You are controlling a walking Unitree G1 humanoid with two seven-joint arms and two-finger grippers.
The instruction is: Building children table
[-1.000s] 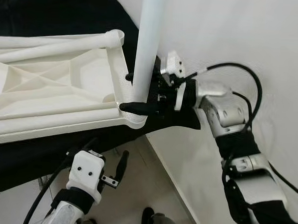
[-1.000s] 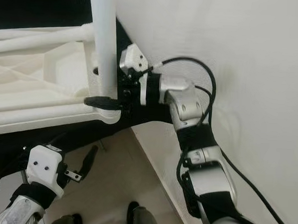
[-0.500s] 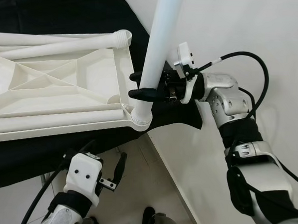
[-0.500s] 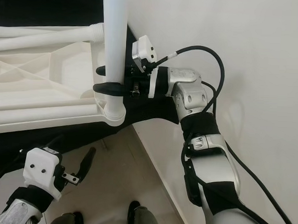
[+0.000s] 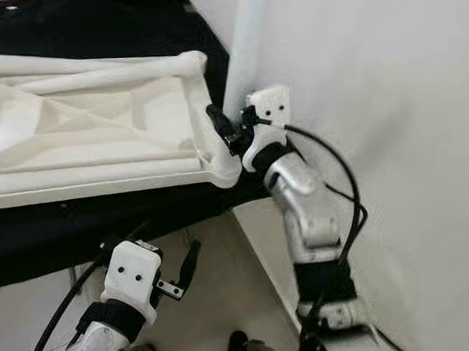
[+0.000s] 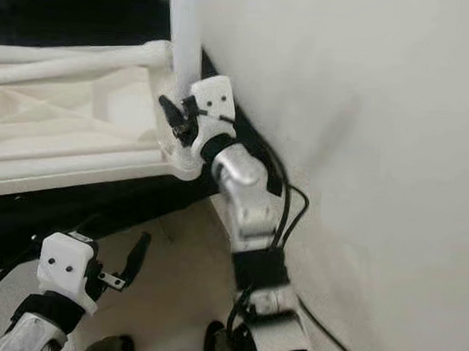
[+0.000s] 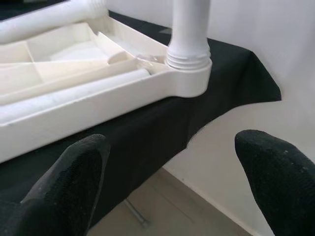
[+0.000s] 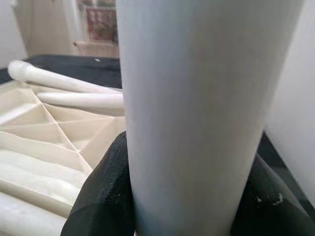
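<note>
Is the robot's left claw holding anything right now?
No, the left claw hangs open below the black-covered edge, its two black fingers spread with nothing between them.

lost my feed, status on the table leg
Right tool shut on upright leg at tabletop corner socket. Left tool open, low, idle. White wall close beside right arm.

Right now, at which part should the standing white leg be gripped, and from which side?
Probably the smooth round shaft of the white leg, just above its ribbed collar in the tabletop corner socket, coming from the wall side. The right gripper already clamps it there.
</note>
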